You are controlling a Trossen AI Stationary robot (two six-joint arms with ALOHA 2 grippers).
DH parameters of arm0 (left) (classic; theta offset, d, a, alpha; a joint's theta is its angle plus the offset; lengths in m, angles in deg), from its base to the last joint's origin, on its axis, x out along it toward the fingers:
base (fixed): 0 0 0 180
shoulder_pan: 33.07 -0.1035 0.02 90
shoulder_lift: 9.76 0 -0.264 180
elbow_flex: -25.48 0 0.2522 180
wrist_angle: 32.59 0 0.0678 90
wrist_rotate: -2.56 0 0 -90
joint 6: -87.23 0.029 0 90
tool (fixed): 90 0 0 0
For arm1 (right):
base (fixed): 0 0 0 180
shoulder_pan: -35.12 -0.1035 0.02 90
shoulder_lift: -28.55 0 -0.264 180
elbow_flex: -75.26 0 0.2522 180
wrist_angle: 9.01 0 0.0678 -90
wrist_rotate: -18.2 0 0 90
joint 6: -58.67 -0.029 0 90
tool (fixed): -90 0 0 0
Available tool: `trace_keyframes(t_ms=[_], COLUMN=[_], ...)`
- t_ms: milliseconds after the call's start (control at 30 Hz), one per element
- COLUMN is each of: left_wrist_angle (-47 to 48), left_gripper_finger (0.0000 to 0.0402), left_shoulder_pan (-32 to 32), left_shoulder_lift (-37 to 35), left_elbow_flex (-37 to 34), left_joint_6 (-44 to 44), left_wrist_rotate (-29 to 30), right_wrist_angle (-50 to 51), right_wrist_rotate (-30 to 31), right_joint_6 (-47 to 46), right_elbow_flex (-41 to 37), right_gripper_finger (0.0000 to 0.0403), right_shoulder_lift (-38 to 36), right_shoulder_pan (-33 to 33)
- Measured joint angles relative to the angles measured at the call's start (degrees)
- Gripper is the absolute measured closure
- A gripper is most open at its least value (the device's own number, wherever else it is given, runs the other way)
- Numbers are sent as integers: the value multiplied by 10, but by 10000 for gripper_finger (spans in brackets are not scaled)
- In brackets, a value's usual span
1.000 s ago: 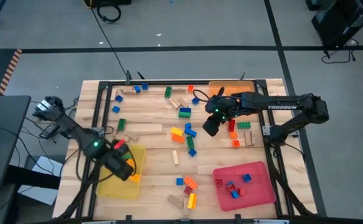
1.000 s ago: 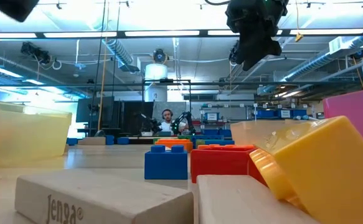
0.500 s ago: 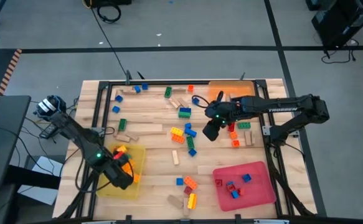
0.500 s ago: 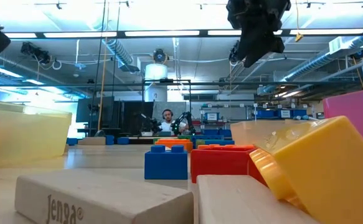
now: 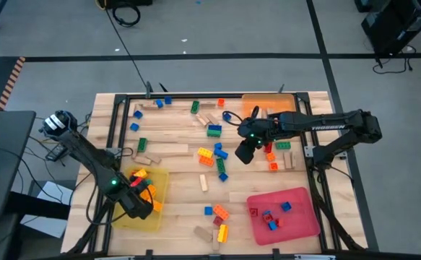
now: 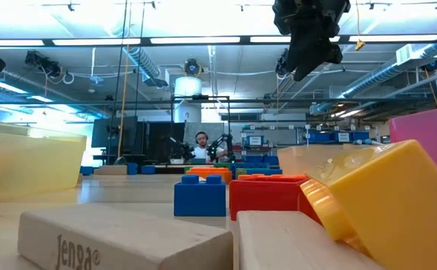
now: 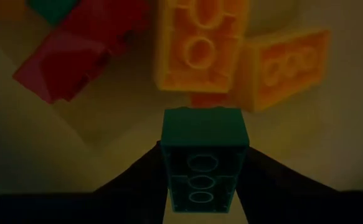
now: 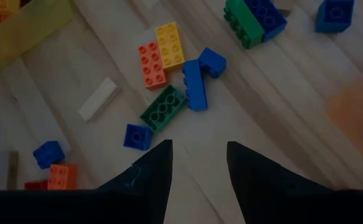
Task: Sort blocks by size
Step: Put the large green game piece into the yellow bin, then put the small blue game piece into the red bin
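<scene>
- Over the yellow tray (image 5: 158,189), the left gripper (image 7: 203,186) holds a green block (image 7: 203,158), long axis running forward between its fingers.
- Right gripper (image 8: 198,165) hovers empty, jaws apart.

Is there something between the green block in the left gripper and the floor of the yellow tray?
Nothing visible. The left gripper holds the green block over a bare patch of the yellow tray; orange blocks lie just beyond.

Dark jointed arms (image 5: 318,128), white "TROSSEN" lettering
</scene>
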Motion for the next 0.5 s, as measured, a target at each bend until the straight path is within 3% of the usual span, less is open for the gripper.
trace_keyframes(t_ms=[200, 500], left_wrist_angle=[0, -2], left_gripper_finger=[215, 212], left_shoulder_pan=[0, 0], left_shoulder_lift=[0, 0], left_elbow_flex=[0, 0], left_joint_6=[-1, -3], left_wrist_rotate=[3, 4], right_wrist_angle=[10, 35], right_wrist_rotate=[-8, -5], right_joint_6=[1, -27], right_elbow_flex=[0, 0], right_gripper_finger=[237, 237], right_shoulder_lift=[-2, -60], right_shoulder_pan=[-12, -90])
